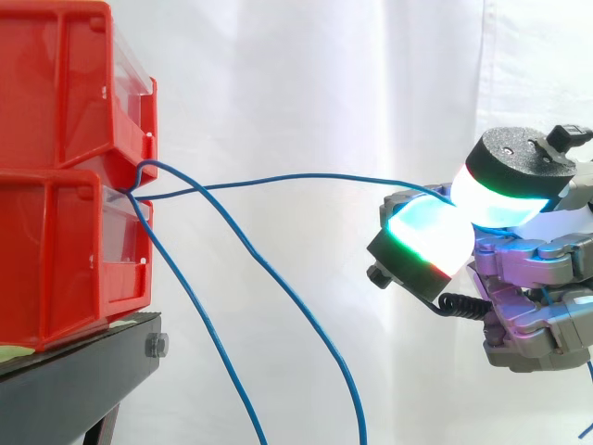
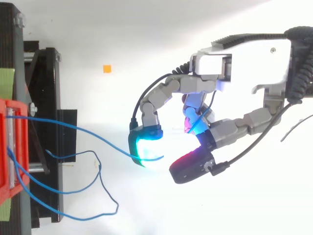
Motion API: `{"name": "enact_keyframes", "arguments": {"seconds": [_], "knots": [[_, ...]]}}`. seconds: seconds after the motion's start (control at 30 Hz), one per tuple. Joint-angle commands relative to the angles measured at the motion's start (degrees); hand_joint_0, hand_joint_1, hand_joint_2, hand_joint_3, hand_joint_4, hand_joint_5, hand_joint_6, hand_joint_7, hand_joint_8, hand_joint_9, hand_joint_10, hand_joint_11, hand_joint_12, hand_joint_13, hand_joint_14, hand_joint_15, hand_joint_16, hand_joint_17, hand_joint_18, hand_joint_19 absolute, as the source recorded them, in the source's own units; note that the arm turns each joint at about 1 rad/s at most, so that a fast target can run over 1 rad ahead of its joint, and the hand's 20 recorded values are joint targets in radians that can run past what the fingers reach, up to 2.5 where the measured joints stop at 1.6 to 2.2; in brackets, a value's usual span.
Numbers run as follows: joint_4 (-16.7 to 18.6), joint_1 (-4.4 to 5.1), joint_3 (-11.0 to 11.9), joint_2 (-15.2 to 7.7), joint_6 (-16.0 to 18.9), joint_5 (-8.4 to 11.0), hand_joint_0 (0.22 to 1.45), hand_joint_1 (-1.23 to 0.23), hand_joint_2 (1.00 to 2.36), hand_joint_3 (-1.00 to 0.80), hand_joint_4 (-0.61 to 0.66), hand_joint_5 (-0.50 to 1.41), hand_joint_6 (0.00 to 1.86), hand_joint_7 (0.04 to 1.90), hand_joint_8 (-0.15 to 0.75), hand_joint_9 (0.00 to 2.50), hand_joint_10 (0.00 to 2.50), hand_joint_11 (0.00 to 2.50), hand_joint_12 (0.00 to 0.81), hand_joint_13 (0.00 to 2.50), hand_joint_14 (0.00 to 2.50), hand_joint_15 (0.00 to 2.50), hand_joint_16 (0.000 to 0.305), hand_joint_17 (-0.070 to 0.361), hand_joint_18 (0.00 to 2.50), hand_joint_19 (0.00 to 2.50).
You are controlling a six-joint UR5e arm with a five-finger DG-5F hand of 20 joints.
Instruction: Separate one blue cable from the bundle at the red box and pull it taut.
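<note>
The hand (image 1: 528, 269) is pinched on one blue cable (image 1: 296, 176), held out right of the red box (image 1: 56, 250) so it is lifted clear of the slack bundle (image 1: 278, 281) hanging below; a slight bow is seen in it.

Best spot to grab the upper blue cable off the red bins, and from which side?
Grip the upper blue cable on its free span far from the red bins, coming from the side away from them. There it runs alone, near level; at the bins it crosses the hanging strands. The hand seems to pinch it there.
</note>
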Motion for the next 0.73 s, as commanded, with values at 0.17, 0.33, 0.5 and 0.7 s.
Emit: {"name": "enact_keyframes", "arguments": {"seconds": [0.17, 0.33, 0.5, 0.7], "knots": [[0.0, 0.03, 0.0, 0.0, 0.0, -0.01, 0.53, -0.81, 1.64, 0.04, -0.49, -0.06, 0.87, 1.04, 0.144, 1.29, 0.84, 1.5, 0.421, 1.31, 0.11, 1.45, 0.066, 0.147, 1.14, 1.41], [0.0, 0.03, -0.1, 0.0, 0.0, -0.01, 0.53, -0.81, 1.64, 0.04, -0.48, -0.06, 0.87, 1.04, 0.146, 1.29, 0.84, 1.5, 0.423, 1.31, 0.12, 1.44, 0.066, 0.148, 1.14, 1.4], [0.0, 0.03, 0.0, 0.0, 0.0, -0.01, 0.53, -0.81, 1.64, 0.04, -0.49, -0.06, 0.87, 1.04, 0.146, 1.29, 0.85, 1.48, 0.43, 1.31, 0.11, 1.44, 0.066, 0.148, 1.14, 1.41], [0.0, 0.03, 0.0, 0.0, 0.0, -0.01, 0.53, -0.81, 1.64, 0.04, -0.48, -0.06, 0.87, 1.04, 0.145, 1.29, 0.84, 1.48, 0.425, 1.31, 0.11, 1.45, 0.066, 0.147, 1.14, 1.41]]}}
